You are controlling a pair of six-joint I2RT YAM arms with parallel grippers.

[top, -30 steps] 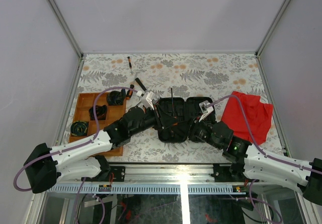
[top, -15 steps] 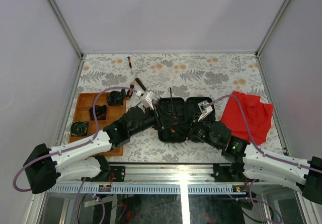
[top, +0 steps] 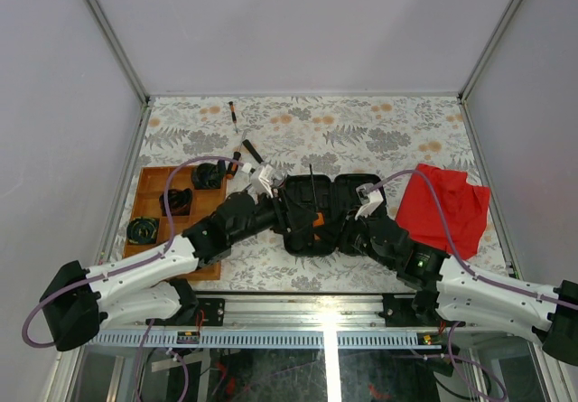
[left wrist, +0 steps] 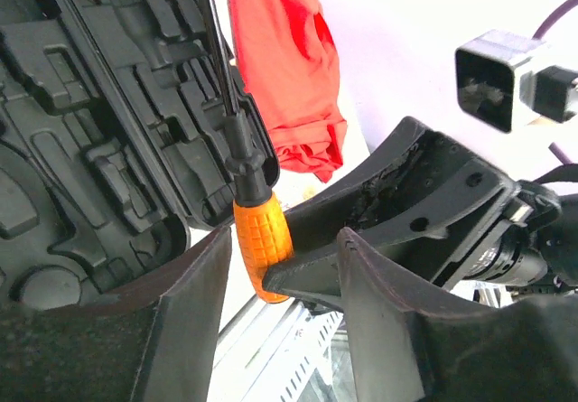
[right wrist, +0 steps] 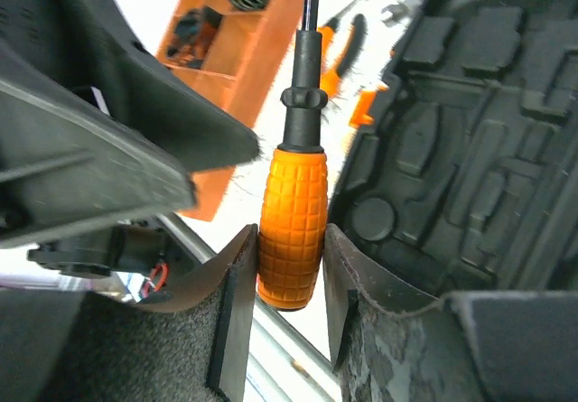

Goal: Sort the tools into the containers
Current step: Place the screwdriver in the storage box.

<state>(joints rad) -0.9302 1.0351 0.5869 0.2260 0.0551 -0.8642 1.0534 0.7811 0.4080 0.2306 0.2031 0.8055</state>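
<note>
Two arms are angling inward over the black tool case (top: 341, 191). The right gripper (right wrist: 289, 232) is clamping the screwdriver (right wrist: 291, 194) by its orange handle, and the left gripper (left wrist: 287, 239) is gaping beside it. The shaft tip is running off-frame.

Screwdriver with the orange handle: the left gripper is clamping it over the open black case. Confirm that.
Wrong gripper: the right gripper is shut on the orange handle of the screwdriver over the open black case; the left gripper stands open. The right wrist view shows it.
</note>
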